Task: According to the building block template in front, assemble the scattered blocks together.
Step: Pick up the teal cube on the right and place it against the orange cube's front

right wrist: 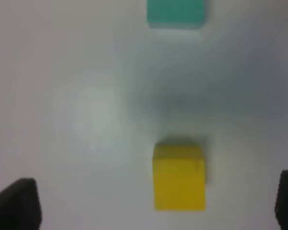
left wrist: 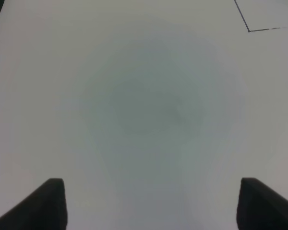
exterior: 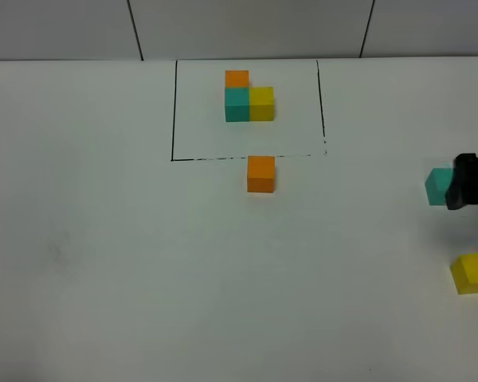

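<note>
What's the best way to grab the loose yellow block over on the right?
Pinch the yellow block across two opposite side faces, coming straight down from above with the right gripper. It sits flat on the table, apart from the teal block, so its sides are free, and they look roughly square to the open fingers.

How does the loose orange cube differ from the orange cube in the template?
The loose orange cube stands alone, just outside the black frame's near line; the template's orange cube sits inside it. The loose one touches nothing; the template's abuts a teal cube. Both are orange and look equal-sized.
</note>
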Available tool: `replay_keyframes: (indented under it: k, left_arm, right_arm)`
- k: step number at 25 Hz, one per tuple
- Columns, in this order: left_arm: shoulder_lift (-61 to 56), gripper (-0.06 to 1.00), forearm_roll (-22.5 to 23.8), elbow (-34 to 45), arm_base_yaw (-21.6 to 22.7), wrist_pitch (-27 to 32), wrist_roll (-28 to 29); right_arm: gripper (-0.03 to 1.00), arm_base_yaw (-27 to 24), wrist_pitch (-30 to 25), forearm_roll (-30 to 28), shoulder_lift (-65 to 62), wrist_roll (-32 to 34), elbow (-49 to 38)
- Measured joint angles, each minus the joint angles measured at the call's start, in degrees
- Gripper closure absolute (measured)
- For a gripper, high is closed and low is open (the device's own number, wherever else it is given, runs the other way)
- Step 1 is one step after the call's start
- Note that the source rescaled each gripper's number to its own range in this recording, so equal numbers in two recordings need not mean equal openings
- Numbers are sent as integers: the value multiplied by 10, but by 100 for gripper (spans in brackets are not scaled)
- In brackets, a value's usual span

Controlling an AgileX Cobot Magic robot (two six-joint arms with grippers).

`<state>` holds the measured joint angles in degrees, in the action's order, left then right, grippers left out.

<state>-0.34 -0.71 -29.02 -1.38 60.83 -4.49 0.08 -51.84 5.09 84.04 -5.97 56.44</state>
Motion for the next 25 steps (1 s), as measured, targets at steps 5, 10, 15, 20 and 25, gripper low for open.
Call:
replay_keyframes:
  k: [5, 10, 15, 20, 25]
  left_arm:
    - [0, 29, 0, 0, 0, 0, 0]
    - [0, 29, 0, 0, 0, 0, 1]
    - [0, 29, 0, 0, 0, 0, 1]
    - [0, 29, 0, 0, 0, 0, 1]
    - [0, 29, 0, 0, 0, 0, 1]
  right_arm:
    - [-3, 21, 38, -5, 87, -2, 57]
    - [-3, 23, 55, -10, 160, -2, 96]
    - [-3, 23, 64, -10, 217, -15, 122]
    - [-3, 7, 74, -7, 257, -20, 126]
    - [-3, -16, 89, -8, 277, -26, 126]
